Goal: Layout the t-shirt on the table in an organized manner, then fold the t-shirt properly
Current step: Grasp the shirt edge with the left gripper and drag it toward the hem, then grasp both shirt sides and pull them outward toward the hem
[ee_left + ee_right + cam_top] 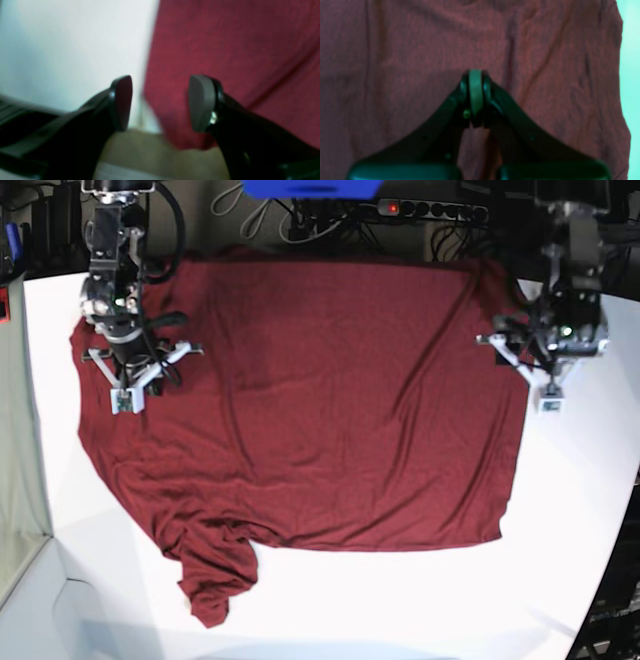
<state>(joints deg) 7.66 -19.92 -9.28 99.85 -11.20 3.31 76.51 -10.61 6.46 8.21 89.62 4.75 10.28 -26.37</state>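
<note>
The dark red t-shirt [320,400] lies spread wide across the white table [400,600], with one sleeve [215,580] bunched at the front left. My right gripper [125,385] hovers over the shirt's left part. In the right wrist view it [475,92] is shut, pads together, with wrinkled t-shirt [407,62] fabric filling the view beneath. My left gripper [548,385] is at the shirt's right edge. In the left wrist view it [161,103] is open and holds nothing. The t-shirt [225,62] edge runs between its fingers, with bare table [70,50] on the other side.
A power strip [430,208], cables and a blue object [310,188] sit behind the table's back edge. The table's curved edge [605,580] runs down the right side. Beige floor [140,150] shows past the table's edge in the left wrist view.
</note>
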